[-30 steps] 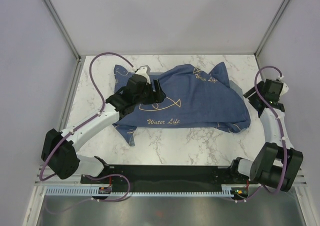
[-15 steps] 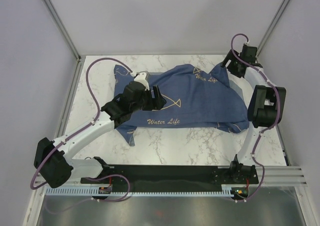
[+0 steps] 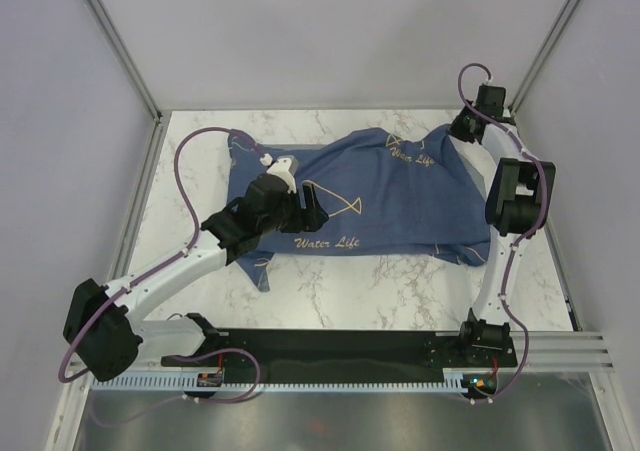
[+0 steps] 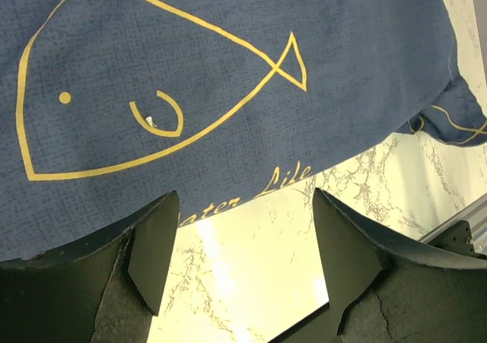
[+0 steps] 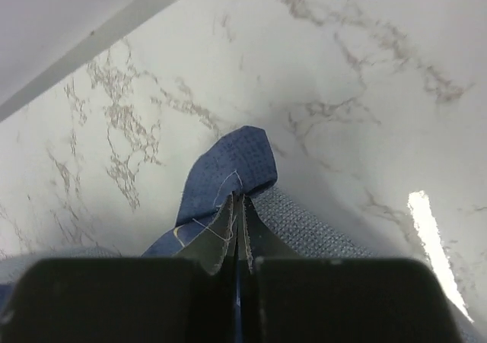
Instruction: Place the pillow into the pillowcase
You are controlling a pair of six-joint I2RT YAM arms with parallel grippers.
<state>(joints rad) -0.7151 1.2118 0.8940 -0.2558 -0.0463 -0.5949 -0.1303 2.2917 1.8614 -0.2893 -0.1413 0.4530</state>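
The denim-blue pillowcase (image 3: 390,206) with yellow fish outlines lies bulging across the middle of the marble table. The pillow is hidden from every view. My left gripper (image 3: 312,197) hovers open over the pillowcase's near-left part. In the left wrist view the left gripper (image 4: 243,210) has nothing in it, with the pillowcase (image 4: 228,69) and its "Water Life" lettering just beyond the fingertips. My right gripper (image 3: 457,128) is at the far right corner of the cloth. In the right wrist view the right gripper (image 5: 237,200) is shut on that pillowcase corner (image 5: 240,157).
The marble table (image 3: 400,296) is walled by grey panels at the left, back and right, with metal posts at the far corners. A black rail (image 3: 330,346) carrying both arm bases runs along the near edge. The right arm stands tall along the right side.
The right arm swung from beside the cloth's right end up to the far right corner and shut on the pillowcase there. The left gripper shifted slightly nearer, still open.
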